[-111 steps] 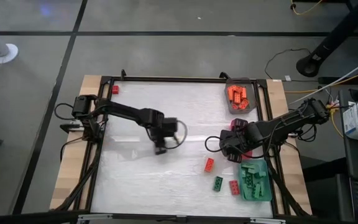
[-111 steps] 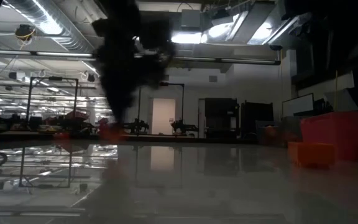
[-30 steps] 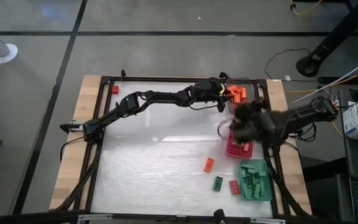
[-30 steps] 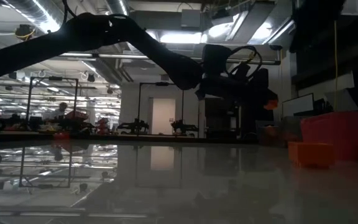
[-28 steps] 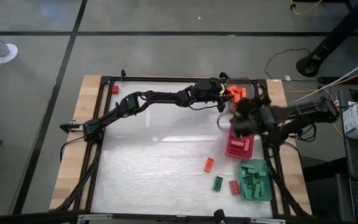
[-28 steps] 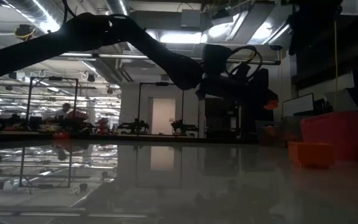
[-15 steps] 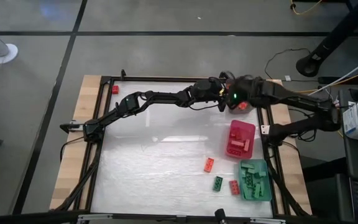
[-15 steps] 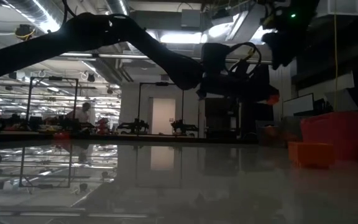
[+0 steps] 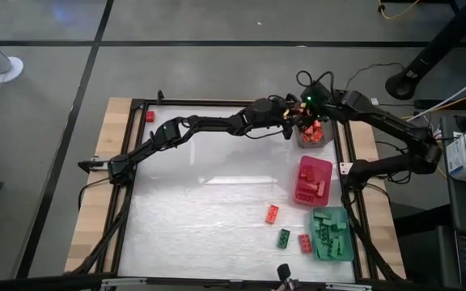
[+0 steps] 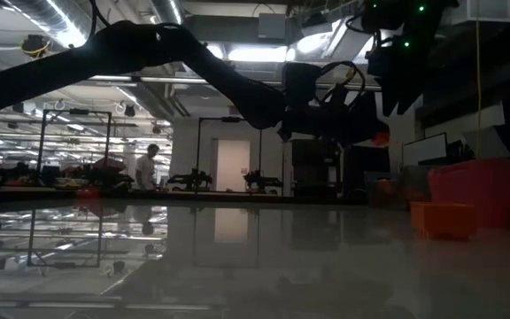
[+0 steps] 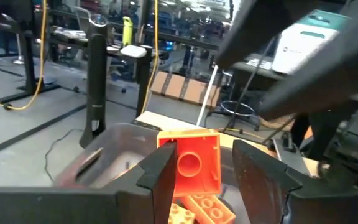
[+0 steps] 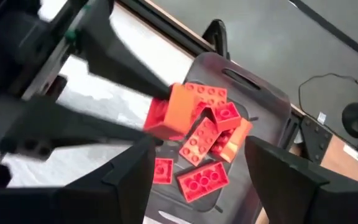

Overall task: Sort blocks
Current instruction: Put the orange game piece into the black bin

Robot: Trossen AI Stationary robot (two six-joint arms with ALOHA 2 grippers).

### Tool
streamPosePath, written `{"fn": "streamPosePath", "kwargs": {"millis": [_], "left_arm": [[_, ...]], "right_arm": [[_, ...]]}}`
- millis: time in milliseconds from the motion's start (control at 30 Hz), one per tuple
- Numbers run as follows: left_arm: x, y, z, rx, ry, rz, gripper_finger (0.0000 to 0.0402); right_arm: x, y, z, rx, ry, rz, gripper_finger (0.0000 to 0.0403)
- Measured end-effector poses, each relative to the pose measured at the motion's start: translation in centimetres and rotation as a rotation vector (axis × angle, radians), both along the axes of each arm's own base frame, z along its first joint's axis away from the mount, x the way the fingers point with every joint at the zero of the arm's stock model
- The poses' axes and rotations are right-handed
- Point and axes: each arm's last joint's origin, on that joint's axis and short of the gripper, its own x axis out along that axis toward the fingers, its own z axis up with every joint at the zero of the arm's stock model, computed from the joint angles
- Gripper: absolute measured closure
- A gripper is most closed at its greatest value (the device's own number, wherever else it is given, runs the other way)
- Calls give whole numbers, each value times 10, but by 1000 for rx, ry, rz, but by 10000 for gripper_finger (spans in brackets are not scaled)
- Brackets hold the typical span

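The right claw [image 9: 312, 109] has swung from the pink tray [image 9: 315, 166] up to the far right corner of the worktop [image 9: 201, 194], over the grey tray [image 12: 253, 106], and its fingers are spread wide. The left claw [image 11: 197, 165] is there too, pinching an orange block [image 11: 190, 160] above the orange blocks [image 12: 205, 138] in that tray. Three loose blocks [image 9: 285, 229] lie near the teal tray [image 9: 336, 236].

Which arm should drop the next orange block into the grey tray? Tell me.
Left. The left gripper holds an orange block directly above the grey tray of orange blocks. The right gripper hovers over the same tray, open and empty.
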Motion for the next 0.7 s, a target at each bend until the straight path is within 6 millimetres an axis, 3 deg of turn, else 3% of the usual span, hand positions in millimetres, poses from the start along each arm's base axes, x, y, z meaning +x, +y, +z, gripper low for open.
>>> {"fn": "streamPosePath", "kwargs": {"millis": [233,700], "left_arm": [[-3,9,0,1,-2,14,256],[-3,9,-5,15,35,-4,256]], "right_arm": [[11,-6,-5,-6,-4,76,155],[27,-18,-24,-26,97,73,155]]}}
